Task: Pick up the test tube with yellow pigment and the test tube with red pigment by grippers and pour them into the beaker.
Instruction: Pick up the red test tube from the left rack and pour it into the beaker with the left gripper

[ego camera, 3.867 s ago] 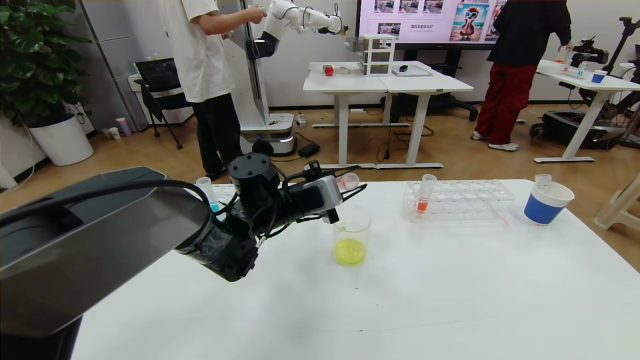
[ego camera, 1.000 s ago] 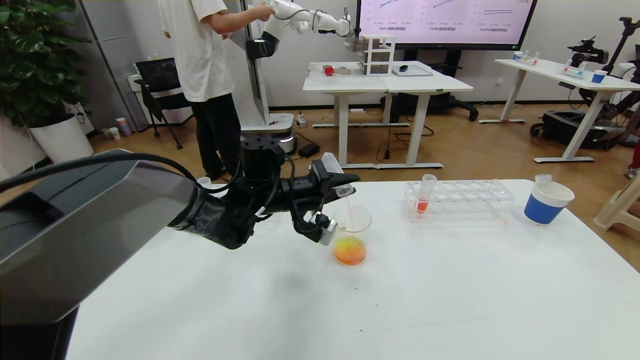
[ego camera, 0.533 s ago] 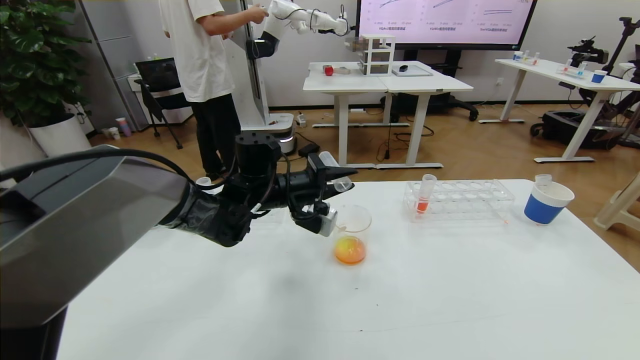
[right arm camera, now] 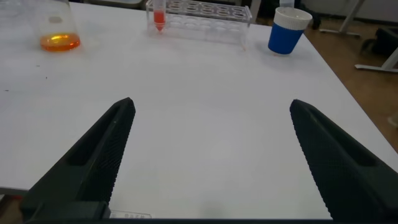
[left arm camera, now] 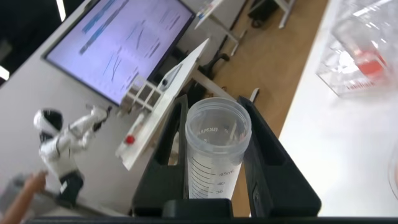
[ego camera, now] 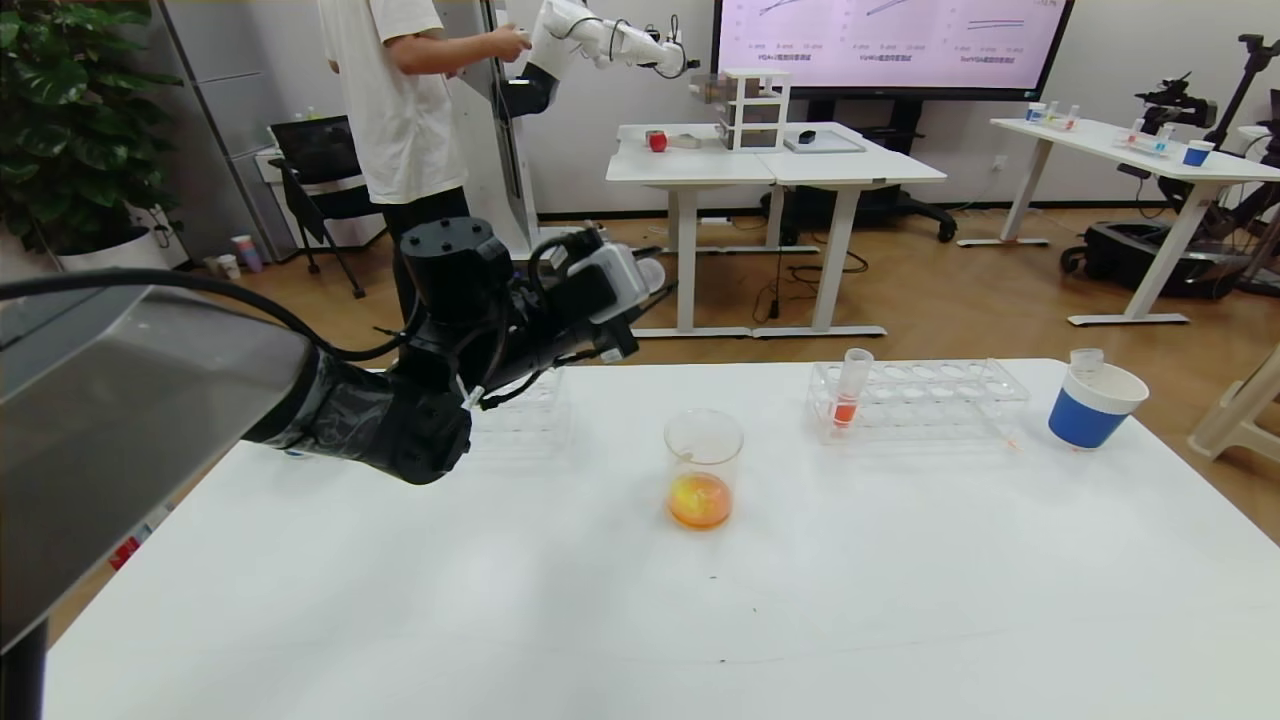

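My left gripper (ego camera: 650,280) is raised above the table's far edge, left of the beaker, and is shut on a clear tube (left arm camera: 214,155) that looks empty. The beaker (ego camera: 703,468) stands mid-table with orange liquid at its bottom; it also shows in the right wrist view (right arm camera: 59,31). A test tube with red pigment (ego camera: 848,392) stands upright in the right rack (ego camera: 940,400). The test tube with yellow pigment is out of view. My right gripper (right arm camera: 211,104) is open and empty over the near part of the table, out of the head view.
A blue-and-white paper cup (ego camera: 1095,405) with a tube in it stands at the far right. A second clear rack (ego camera: 520,412) sits behind my left arm. People, a white robot arm and other tables are far behind.
My left gripper has drawn back up and left from over the beaker with the tube, turning the wrist. The beaker's liquid has gone from yellow to orange.
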{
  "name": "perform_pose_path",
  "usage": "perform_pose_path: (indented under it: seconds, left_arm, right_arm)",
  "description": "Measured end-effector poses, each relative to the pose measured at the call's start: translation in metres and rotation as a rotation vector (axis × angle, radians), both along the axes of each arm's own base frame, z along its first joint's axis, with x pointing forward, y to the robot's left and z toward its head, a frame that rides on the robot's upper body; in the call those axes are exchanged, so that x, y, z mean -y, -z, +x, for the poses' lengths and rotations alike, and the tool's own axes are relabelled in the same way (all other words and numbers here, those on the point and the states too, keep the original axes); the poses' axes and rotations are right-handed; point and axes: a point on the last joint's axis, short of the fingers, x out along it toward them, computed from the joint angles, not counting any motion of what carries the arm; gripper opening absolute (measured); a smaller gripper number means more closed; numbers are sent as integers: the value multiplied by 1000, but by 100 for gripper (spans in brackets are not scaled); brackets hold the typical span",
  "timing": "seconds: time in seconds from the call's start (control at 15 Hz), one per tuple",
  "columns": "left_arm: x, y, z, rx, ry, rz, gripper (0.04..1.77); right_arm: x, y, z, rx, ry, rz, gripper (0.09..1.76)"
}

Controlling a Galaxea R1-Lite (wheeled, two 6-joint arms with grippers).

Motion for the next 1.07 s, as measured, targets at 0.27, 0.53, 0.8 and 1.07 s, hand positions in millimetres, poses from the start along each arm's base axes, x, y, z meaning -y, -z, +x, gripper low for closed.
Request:
perform_pose_path:
  seconds: [0.27,0.53,0.8,1.07]
  left_arm:
    - [-7,-6,1,-268,-321,-528,53]
    - [-21,-4,11,-457,-584,-814,53]
    - [-36,-3,9,-499,-628,-903,53]
    - [-95,-4,13,-472,-687,-907,53]
  right_arm:
    - [0,0,0,0,0,0,174]
    - [0,0,0,0,0,0,174]
    - [0,0,0,0,0,0,174]
    - [0,0,0,0,0,0,174]
